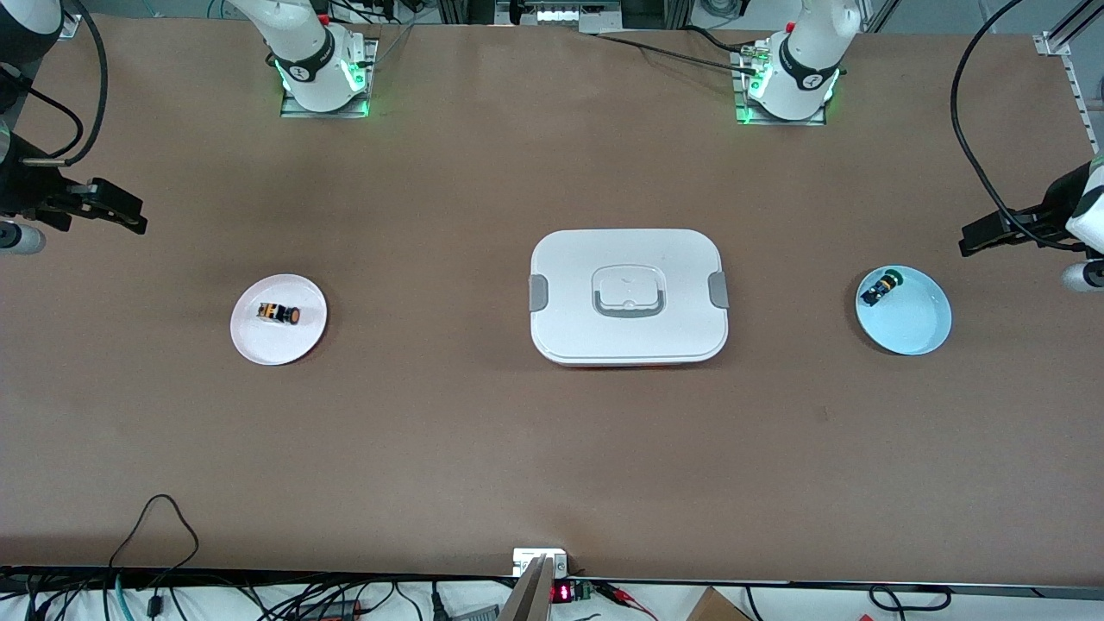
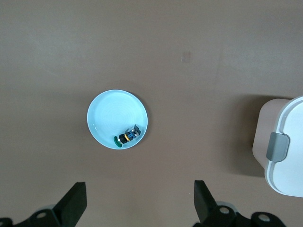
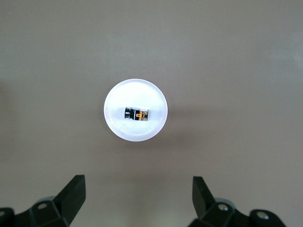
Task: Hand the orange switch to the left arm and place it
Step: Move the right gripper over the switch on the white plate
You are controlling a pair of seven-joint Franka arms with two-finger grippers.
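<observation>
One orange switch (image 1: 279, 314) on one pink plate (image 1: 304, 341), one box (image 1: 629, 297), two spread end effectors: left end effector (image 2: 138, 204), right end effector (image 3: 137, 201).

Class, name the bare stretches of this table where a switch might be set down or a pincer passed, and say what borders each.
Bare tabletop lies between the white plate holding the orange switch and the box, between the box and the blue plate, and nearer the camera than all three. Only the plates are occupied. Both the left pincer and right pincer wait open at the table's ends.
</observation>
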